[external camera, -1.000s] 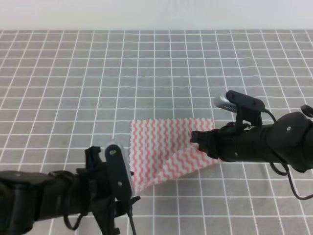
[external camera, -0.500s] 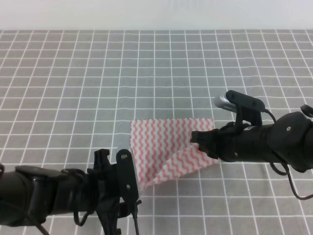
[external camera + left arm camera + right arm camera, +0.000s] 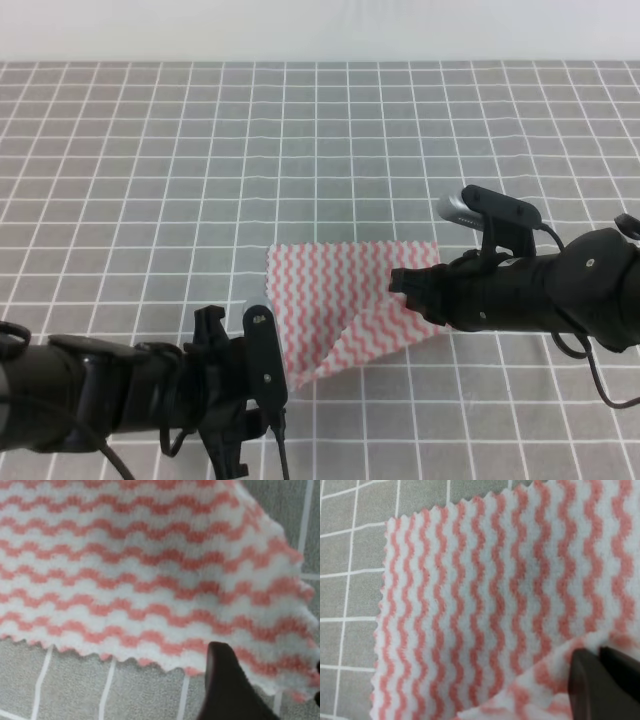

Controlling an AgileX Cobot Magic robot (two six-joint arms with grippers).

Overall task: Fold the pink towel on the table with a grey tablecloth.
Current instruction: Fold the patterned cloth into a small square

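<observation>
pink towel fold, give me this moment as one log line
pink-and-white wavy-striped towel: right edge lifted, partly folded | right pincer: shut on towel | left pincer: at near corner, grip unclear

- A wall (image 3: pixel 320 30) filled a thin strip along the top of the exterior high view, from the left edge to the right edge.
- It was plain and white, with faint grey shading and a straight, level lower edge.

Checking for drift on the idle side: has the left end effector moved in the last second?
Yes. In the high view the left end effector has slid rightward and lower against the grid lines, toward the pink towel's near corner.
</observation>
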